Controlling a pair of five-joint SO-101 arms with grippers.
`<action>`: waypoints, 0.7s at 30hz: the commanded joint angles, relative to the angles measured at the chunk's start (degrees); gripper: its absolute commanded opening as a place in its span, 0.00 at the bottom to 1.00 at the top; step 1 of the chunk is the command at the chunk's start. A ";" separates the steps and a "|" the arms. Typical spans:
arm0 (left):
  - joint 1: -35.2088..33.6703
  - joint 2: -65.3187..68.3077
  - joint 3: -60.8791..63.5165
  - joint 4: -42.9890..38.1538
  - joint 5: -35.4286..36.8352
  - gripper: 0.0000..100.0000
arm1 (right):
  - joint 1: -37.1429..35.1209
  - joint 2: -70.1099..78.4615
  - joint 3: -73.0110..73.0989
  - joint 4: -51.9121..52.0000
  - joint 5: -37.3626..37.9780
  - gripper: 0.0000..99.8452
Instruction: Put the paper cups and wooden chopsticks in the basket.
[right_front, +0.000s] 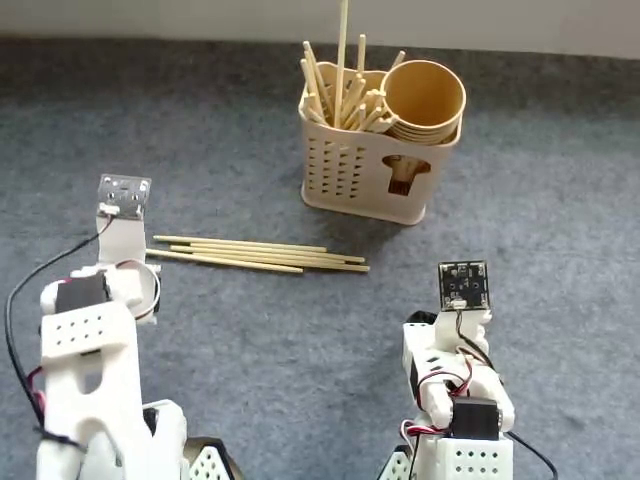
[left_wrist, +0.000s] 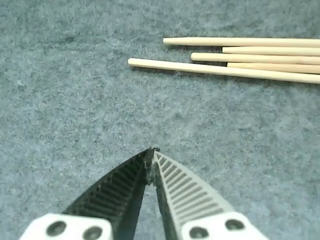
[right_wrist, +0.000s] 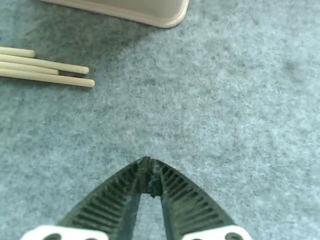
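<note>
Wooden chopsticks (right_front: 262, 255), five, near one basket (right_front: 345, 172)

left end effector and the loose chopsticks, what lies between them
Only bare grey carpet from the left end effector to the loose chopsticks, as the left wrist view shows.

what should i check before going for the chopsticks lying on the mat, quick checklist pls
1. All sticks in: not ok. The loose chopsticks lie flat on the mat in front of the basket.
2. Cups in: ok. A stack sits in the basket.
3. Basket upright: ok.
4. Left gripper free: ok. It is empty and near the sticks' ends, but shut, so open it first.
5. Right gripper free: ok. It is shut, empty and over bare mat.
6. Room left in the basket: cannot tell.
</note>
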 joint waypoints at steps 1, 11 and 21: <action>-0.57 -8.66 5.76 -4.48 -0.09 0.01 | 0.57 -0.66 5.58 -1.10 0.70 0.00; -0.48 -21.49 20.44 -13.19 0.00 0.01 | 0.57 -0.66 5.23 -1.10 0.70 0.00; -0.57 -22.55 22.29 -13.19 0.00 0.01 | -2.07 -0.66 -13.93 -0.75 13.63 0.01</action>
